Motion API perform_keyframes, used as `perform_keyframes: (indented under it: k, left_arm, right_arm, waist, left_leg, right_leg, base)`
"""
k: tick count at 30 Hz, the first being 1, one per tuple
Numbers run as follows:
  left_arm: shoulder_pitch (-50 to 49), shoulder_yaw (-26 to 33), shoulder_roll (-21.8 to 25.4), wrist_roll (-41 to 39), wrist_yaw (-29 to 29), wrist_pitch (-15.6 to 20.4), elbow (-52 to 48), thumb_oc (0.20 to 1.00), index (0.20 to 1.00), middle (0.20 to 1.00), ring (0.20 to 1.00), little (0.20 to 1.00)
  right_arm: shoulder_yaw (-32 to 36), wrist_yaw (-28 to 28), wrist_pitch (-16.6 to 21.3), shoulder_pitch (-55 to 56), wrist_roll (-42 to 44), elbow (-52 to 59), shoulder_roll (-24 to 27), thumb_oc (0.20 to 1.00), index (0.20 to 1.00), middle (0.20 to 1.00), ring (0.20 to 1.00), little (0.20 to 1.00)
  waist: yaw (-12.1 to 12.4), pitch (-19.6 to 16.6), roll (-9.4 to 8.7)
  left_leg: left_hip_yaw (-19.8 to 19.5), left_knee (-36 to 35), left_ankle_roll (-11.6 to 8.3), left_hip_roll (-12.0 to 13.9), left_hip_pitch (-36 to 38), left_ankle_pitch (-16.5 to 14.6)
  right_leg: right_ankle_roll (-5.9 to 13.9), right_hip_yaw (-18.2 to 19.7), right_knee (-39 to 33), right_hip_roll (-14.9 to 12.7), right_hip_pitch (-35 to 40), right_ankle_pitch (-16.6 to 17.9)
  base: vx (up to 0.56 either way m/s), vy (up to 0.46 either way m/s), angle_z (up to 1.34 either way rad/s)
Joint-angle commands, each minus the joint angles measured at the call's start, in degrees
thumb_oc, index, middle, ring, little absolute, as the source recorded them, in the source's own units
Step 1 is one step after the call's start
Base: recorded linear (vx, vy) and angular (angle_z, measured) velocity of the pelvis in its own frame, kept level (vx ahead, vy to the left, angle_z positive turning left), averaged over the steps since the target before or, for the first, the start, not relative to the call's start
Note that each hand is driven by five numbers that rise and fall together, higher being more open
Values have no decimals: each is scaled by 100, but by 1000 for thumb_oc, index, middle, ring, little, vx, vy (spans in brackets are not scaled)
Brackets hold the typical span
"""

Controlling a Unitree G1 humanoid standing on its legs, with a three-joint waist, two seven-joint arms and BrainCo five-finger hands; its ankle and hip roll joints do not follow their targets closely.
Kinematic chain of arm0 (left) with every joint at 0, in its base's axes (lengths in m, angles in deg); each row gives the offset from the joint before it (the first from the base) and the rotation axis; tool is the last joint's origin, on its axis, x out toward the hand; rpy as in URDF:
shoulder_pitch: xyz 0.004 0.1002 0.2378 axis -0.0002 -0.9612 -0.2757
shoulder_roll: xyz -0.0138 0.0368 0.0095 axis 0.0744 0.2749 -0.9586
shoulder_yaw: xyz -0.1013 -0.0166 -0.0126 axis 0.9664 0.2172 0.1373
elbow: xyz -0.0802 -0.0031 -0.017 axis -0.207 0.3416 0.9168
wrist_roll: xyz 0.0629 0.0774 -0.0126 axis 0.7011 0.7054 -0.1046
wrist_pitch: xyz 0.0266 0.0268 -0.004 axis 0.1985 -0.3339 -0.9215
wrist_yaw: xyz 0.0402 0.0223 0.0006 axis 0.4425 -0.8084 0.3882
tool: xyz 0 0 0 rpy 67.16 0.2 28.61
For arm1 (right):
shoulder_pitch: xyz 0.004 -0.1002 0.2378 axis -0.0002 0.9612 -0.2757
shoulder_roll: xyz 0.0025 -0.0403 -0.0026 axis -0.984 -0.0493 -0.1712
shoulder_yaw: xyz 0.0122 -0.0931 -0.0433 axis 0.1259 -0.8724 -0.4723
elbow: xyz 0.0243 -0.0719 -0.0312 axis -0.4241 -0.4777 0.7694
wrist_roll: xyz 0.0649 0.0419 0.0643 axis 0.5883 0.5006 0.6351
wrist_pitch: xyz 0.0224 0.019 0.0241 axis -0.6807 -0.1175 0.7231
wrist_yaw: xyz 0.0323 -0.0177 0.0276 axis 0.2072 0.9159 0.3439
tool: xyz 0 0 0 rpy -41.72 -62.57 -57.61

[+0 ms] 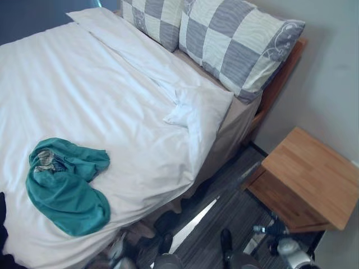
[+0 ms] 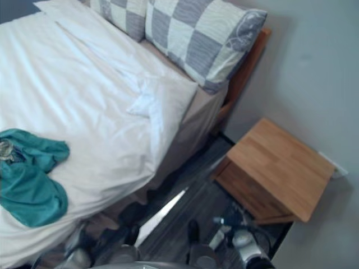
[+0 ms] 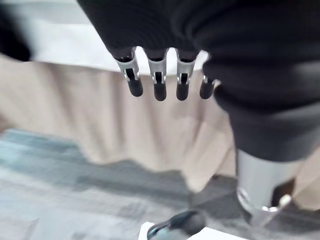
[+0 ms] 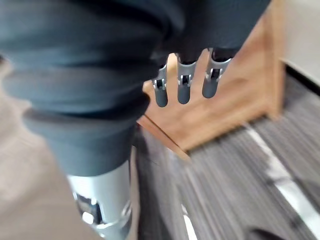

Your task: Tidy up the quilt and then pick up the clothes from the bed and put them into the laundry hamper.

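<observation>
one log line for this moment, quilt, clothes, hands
quilt: corner folded back | teal clothes: on bed, untouched | left robot hand: open, empty | right robot hand: open, empty

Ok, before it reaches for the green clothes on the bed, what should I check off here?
1. Left hand free: ok, fingers hang straight beside the bed skirt, holding nothing.
2. Right hand free: ok, fingers straight, near the wooden nightstand.
3. Quilt tidied: not ok, its corner by the pillows is bunched.
4. Green clothes reachable: ok, lying on the quilt near the bed's edge, nothing on them.
5. Hamper located: cannot tell.
</observation>
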Motion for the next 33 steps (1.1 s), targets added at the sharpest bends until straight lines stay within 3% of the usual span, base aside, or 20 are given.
perform_keyframes:
  k: [1, 2, 4, 5, 6, 7, 8, 9, 10, 11, 13, 14, 16, 17, 20, 22, 27, 31, 32, 33]
  left_arm:
    - [335, -322, 268, 7, 134, 74, -218, 1000, 1000, 1000, 1000, 1000]
    - [339, -321, 268, 8, 133, 72, -219, 1000, 1000, 1000, 1000, 1000]
    - [324, -337, 258, 61, 94, 61, -346, 1000, 1000, 1000, 1000, 1000]
    - [345, -380, 274, 190, -29, 17, -341, 1000, 1000, 1000, 1000, 1000]
    - [347, -384, 269, 191, -31, 15, -343, 1000, 1000, 1000, 1000, 1000]
    - [329, -434, 279, 225, -112, 49, -378, 1000, 1000, 1000, 1000, 1000]
    - [263, -486, 281, 288, -238, 24, -326, 1000, 1000, 1000, 1000, 1000]
    - [281, -618, 408, 418, -347, 50, -310, 1000, 1000, 1000, 1000, 1000]
    - [293, -616, 405, 420, -352, 49, -311, 1000, 1000, 1000, 1000, 1000]
    - [353, -723, 485, 477, -377, 31, -282, 1000, 1000, 1000, 1000, 1000]
    - [442, -874, 649, 542, -366, 2, -105, 1000, 1000, 1000, 1000, 1000]
    - [502, -859, 736, 431, -308, 24, -56, 1000, 1000, 1000, 1000, 1000]
    - [544, -853, 746, 373, -270, 32, -7, 1000, 1000, 1000, 1000, 1000]
    - [587, -890, 799, 380, -263, 45, 106, 1000, 1000, 1000, 1000, 1000]
    - [611, -1044, 977, 516, -262, 142, 129, 1000, 1000, 1000, 1000, 1000]
    - [602, -980, 983, 489, -237, 148, 114, 1000, 1000, 1000, 1000, 1000]
    - [597, -895, 829, 126, -74, 222, 16, 1000, 1000, 1000, 1000, 1000]
    - [838, -1176, 816, 114, -55, 286, -172, 1000, 1000, 1000, 1000, 1000]
    - [951, -1252, 780, 46, -60, 312, -238, 1000, 1000, 1000, 1000, 1000]
    - [957, -1249, 772, 45, -60, 313, -234, 1000, 1000, 1000, 1000, 1000]
  right_arm:
    - [731, -551, 143, -262, -244, 652, 709, 1000, 1000, 1000, 1000, 1000]
    - [734, -550, 141, -264, -245, 654, 709, 1000, 1000, 1000, 1000, 1000]
    - [969, -776, 122, -428, -393, 1088, 1021, 1000, 1000, 1000, 1000, 1000]
    - [1299, -964, 36, -518, -568, 1196, 1377, 1000, 1000, 1000, 1000, 1000]
    - [1304, -963, 35, -514, -569, 1200, 1383, 1000, 1000, 1000, 1000, 1000]
    - [1444, -968, 15, -441, -618, 1306, 1500, 1000, 1000, 1000, 1000, 1000]
    - [1501, -948, -76, -474, -754, 1339, 1663, 1000, 1000, 1000, 1000, 1000]
    - [1546, -940, -104, -640, -873, 1204, 1995, 1000, 1000, 1000, 1000, 1000]
    - [1546, -939, -99, -658, -869, 1190, 2004, 1000, 1000, 1000, 1000, 1000]
    - [1448, -913, -123, -968, -851, 1045, 2196, 1000, 1000, 1000, 1000, 1000]
    - [1055, -920, -144, -1685, -798, 606, 2491, 1000, 1000, 1000, 1000, 1000]
    - [669, -906, -164, -2331, -706, 110, 2728, 1000, 1000, 1000, 1000, 1000]
    - [483, -874, -188, -2595, -658, -166, 2821, 1000, 1000, 1000, 1000, 1000]
    - [234, -749, -264, -2935, -632, -535, 3013, 1000, 1000, 1000, 1000, 1000]
    - [2, -709, -265, -3448, -668, -959, 3270, 1000, 1000, 1000, 1000, 1000]
    - [-133, -686, -279, -3680, -685, -1031, 3326, 1000, 1000, 1000, 1000, 1000]
    - [-1276, -347, -328, -5066, -962, -1536, 3379, 1000, 1000, 1000, 1000, 1000]
    - [-1795, -217, -320, -5684, -986, -2311, 3275, 1000, 1000, 1000, 1000, 1000]
    - [-2026, -82, -344, -5893, -1086, -2660, 3232, 200, 200, 200, 200, 200]
    - [-2041, -82, -340, -5911, -1084, -2671, 3232, 200, 200, 200, 200, 200]
  waist:
    - [-173, 126, -236]
    - [-175, 118, -240]
    - [-210, 96, -257]
    - [-223, 50, -188]
    - [-233, 50, -180]
    - [-238, -15, -81]
    - [-246, -66, -23]
    - [-234, 0, -31]
    - [-252, 8, -35]
    - [-303, 122, -66]
    - [-316, 242, -76]
    - [-240, 297, -96]
    - [-202, 310, -97]
    - [-206, 286, -147]
    - [-156, 249, -268]
    - [-176, 217, -231]
    - [-190, 326, 134]
    - [-143, 549, 242]
    - [-122, 646, 332]
    - [-129, 642, 339]
  left_leg:
    - [2165, 412, -415, -147, 119, -337]
    - [2163, 424, -412, -153, 93, -330]
    - [2884, 992, -283, -326, -141, -579]
    - [3393, 1076, -263, -434, -123, -659]
    - [3379, 1072, -264, -435, -123, -657]
    - [3489, 635, -281, -394, 102, -664]
    - [3466, 288, -199, -437, 273, -604]
    - [3246, -78, -134, -446, 441, -480]
    - [3228, -106, -123, -470, 446, -464]
    - [3228, -196, -79, -464, 426, -301]
    - [3074, -266, -101, -397, 467, -246]
    - [2969, -360, -189, -353, 545, -217]
    - [2878, -435, -252, -316, 551, -184]
    - [2651, -541, -386, -251, 613, -159]
    - [2445, -445, -503, -235, 644, -206]
    - [2405, -453, -526, -214, 629, -181]
    - [2295, -397, -762, 147, 285, 153]
    - [2120, -170, -747, 74, -174, 332]
    - [1884, -290, -663, -146, -346, 263]
    - [1881, -294, -664, -145, -355, 266]
  right_leg:
    - [727, -816, 256, -920, -122, -444]
    - [727, -815, 249, -926, -138, -429]
    - [610, -1194, 156, -908, -94, -455]
    - [512, -1623, 246, -830, -88, -610]
    - [512, -1637, 251, -830, -85, -616]
    - [583, -1836, 292, -764, 26, -720]
    - [603, -1968, 554, -733, -23, -752]
    - [683, -2142, 1490, -899, -275, -717]
    - [699, -2151, 1556, -934, -301, -747]
    - [784, -2124, 2105, -1117, -631, -478]
    - [986, -1545, 2561, -1019, -1037, -350]
    - [967, -1194, 2129, -941, -1028, -528]
    - [903, -1065, 1769, -998, -960, -553]
    - [819, -657, 1004, -1102, -940, -404]
    - [910, -345, 549, -1216, -890, -160]
    - [928, -349, 538, -1195, -894, -122]
    - [725, -475, 743, -805, -1184, -342]
    - [646, -621, 802, -757, -1392, -386]
    - [603, -587, 899, -649, -1617, -457]
    - [602, -589, 909, -649, -1631, -462]
  base:
    - [-121, -138, 163]
    - [-192, -215, 167]
    - [-181, -193, 109]
    - [-144, -170, 123]
    - [11, -119, 134]
    - [128, -20, 126]
    - [146, -13, 155]
    - [46, 9, 155]
    - [-93, 6, 150]
    - [-146, -12, 116]
    - [-73, -104, 94]
    - [26, -139, 67]
    - [105, -266, 46]
    - [153, -339, 46]
    - [193, -387, 69]
    - [96, -261, 55]
    - [29, -239, 20]
    - [-86, -143, 15]
    - [-52, -35, 6]
    - [-95, -44, 12]
